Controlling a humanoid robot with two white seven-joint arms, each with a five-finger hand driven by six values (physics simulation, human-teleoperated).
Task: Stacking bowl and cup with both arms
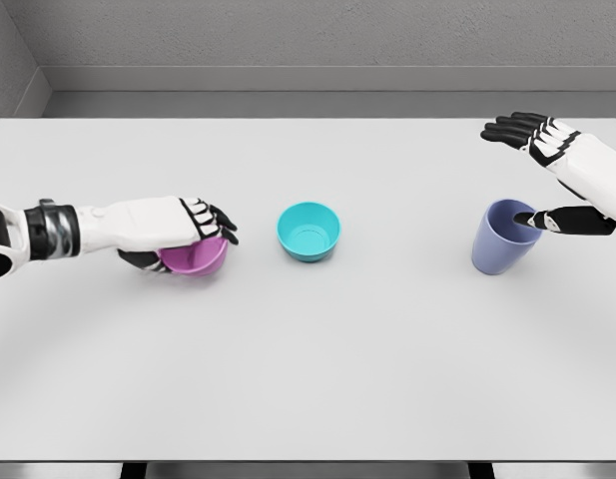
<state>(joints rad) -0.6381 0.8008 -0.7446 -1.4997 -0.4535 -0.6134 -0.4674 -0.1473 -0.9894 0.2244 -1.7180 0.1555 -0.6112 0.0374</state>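
A: Gripping the pink bowl [195, 257] at the table's [308, 379] left, the left hand [173, 225] has its fingers wrapped over the rim.

B: The right hand [547, 165] hangs spread, thumb at the purple cup's [504, 238] rim; the teal bowl [308, 231] sits between. All look light, stiff, slippery.

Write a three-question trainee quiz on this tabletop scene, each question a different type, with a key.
1. True or false: the left hand is wrapped around the pink bowl.
2. Which item stands between the pink bowl and the purple cup?
A. a red plate
B. the teal bowl
C. a spoon
3. Fill in: the right hand has its thumb at the rim of the ____ cup.

Key: 1 true; 2 B; 3 purple.
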